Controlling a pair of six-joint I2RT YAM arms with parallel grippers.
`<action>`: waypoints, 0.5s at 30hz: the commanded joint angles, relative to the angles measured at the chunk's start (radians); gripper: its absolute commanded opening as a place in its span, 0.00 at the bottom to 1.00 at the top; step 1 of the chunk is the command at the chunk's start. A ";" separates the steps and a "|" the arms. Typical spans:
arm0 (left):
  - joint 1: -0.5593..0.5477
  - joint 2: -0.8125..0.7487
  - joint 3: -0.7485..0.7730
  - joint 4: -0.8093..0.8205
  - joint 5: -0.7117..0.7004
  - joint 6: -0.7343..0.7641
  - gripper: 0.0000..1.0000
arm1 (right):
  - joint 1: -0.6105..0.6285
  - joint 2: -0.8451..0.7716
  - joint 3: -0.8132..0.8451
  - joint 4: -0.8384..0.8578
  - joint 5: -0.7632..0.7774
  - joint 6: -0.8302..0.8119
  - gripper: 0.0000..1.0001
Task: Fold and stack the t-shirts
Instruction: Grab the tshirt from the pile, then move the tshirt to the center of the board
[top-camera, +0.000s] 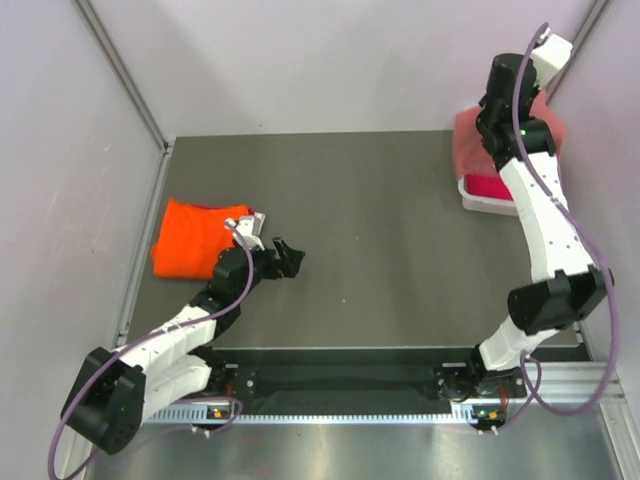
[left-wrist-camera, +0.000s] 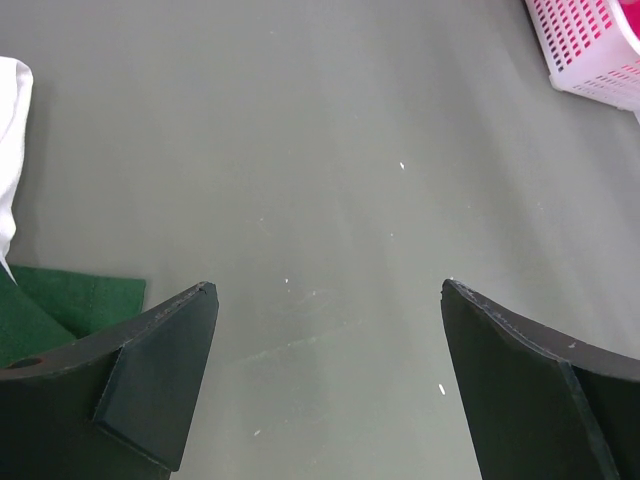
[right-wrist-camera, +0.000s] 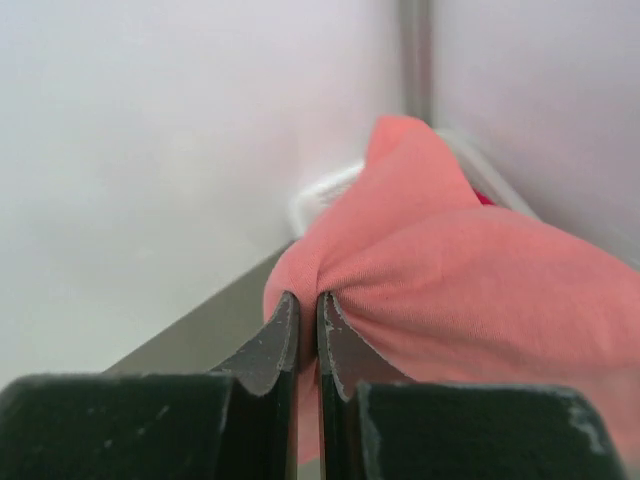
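Note:
A folded bright orange t-shirt (top-camera: 192, 238) lies at the table's left side. My left gripper (top-camera: 288, 256) is open and empty, low over bare table just right of that shirt; in its wrist view the gripper (left-wrist-camera: 328, 290) shows only grey table between the fingers. My right gripper (right-wrist-camera: 307, 300) is shut on a salmon-pink t-shirt (right-wrist-camera: 460, 290), held up above the white mesh basket (top-camera: 482, 195) at the back right. The pink cloth (top-camera: 470, 140) hangs beside the arm. A magenta shirt (top-camera: 490, 186) lies in the basket.
The basket also shows at the top right of the left wrist view (left-wrist-camera: 592, 45). A green patch (left-wrist-camera: 70, 300) and white cloth (left-wrist-camera: 12, 130) sit at that view's left edge. Pale walls enclose the table on three sides.

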 joint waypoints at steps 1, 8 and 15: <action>0.002 0.002 0.027 0.054 0.000 0.007 0.97 | 0.131 -0.154 0.090 0.024 0.015 -0.146 0.00; 0.002 -0.023 0.026 0.040 -0.009 0.010 0.97 | 0.358 -0.355 0.049 0.010 -0.265 -0.088 0.00; 0.000 -0.060 0.023 0.018 -0.051 0.018 0.97 | 0.358 -0.455 -0.387 0.070 -0.286 0.020 0.28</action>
